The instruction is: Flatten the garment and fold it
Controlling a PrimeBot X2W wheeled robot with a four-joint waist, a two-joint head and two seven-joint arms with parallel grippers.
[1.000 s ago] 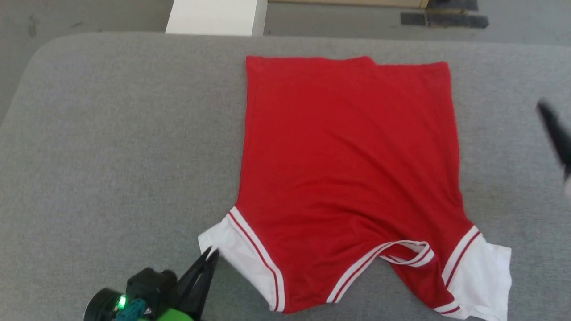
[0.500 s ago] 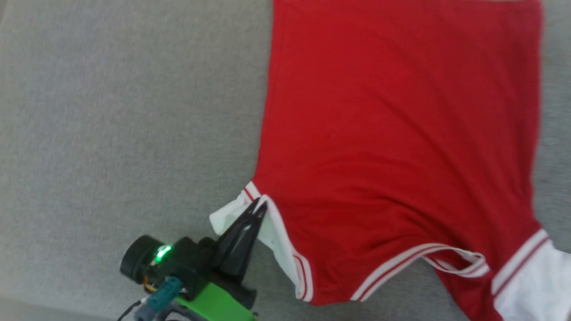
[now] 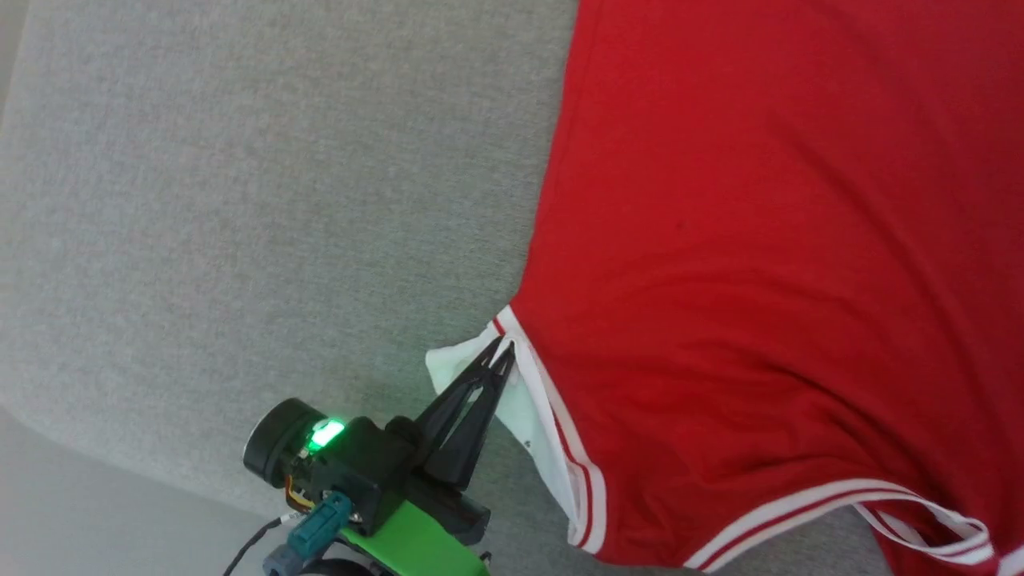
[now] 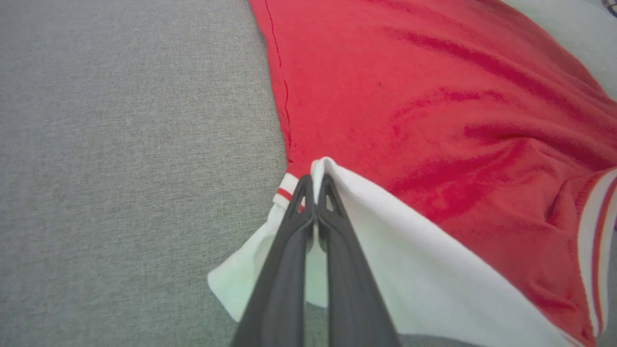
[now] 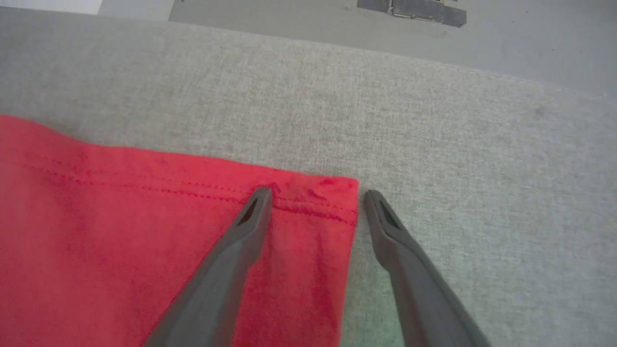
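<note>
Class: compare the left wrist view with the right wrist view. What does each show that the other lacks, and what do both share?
Left wrist view: the left pincer shut on the white sleeve of the garment, by the striped trim. Right wrist view: the right pincer open, straddling a red hem corner, floor beyond. Shared: the red garment lying on the grey table.

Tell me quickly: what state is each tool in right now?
Left tool: closed, pinching the white sleeve of the garment.
Right tool: open, holding nothing, straddling the garment's hem corner.
</note>
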